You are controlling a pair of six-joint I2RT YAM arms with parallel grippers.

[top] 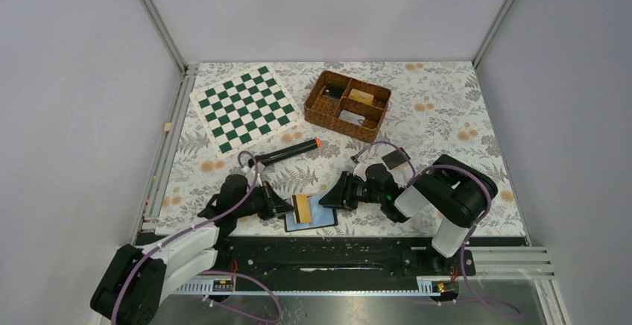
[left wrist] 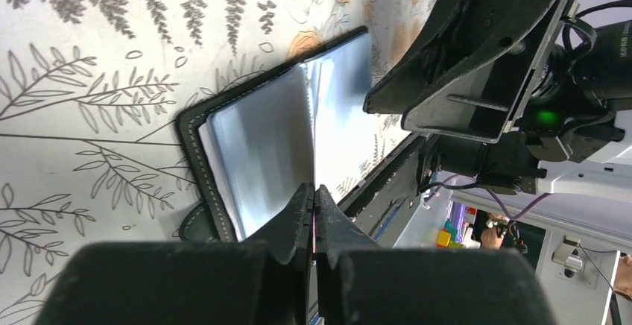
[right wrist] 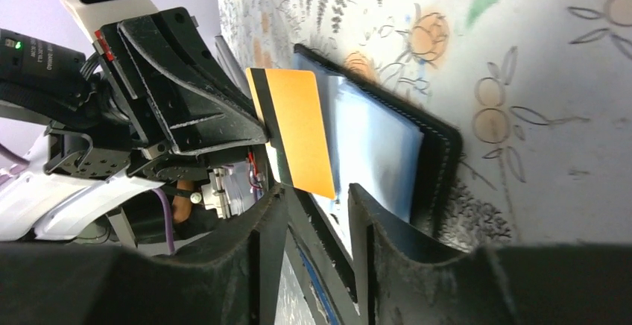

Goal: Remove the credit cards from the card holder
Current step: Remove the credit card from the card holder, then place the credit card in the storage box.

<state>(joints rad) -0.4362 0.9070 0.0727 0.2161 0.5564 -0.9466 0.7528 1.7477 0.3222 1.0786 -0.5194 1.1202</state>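
Top camera first: the wallet [top: 325, 218] lies open and flat on the flowered table [top: 447, 116], right at the near edge between the two arms. The left gripper [top: 289, 207] is clamped tight on the orange card [top: 302, 208], pinching it by the end with the black stripe. The card sits over the wallet's left panel.

Over to the right wrist camera, and the orange card [right wrist: 298, 131] stands tilted up off the blue-grey panel. Whether its far edge is tucked in a pocket, I cannot tell. The right gripper [right wrist: 317, 221] faces it with jaws partway apart and nothing pinched, the card's near corner just ahead of the gap.

From the left wrist camera the card shows edge-on, a thin line running up from the closed fingers [left wrist: 298, 213].

Further back, a small dark card [top: 394, 159] lies flat beyond the right arm, well apart from the wallet. A wicker basket [top: 347, 100], a chessboard [top: 246, 109] and a black cylinder [top: 287, 151] sit behind.
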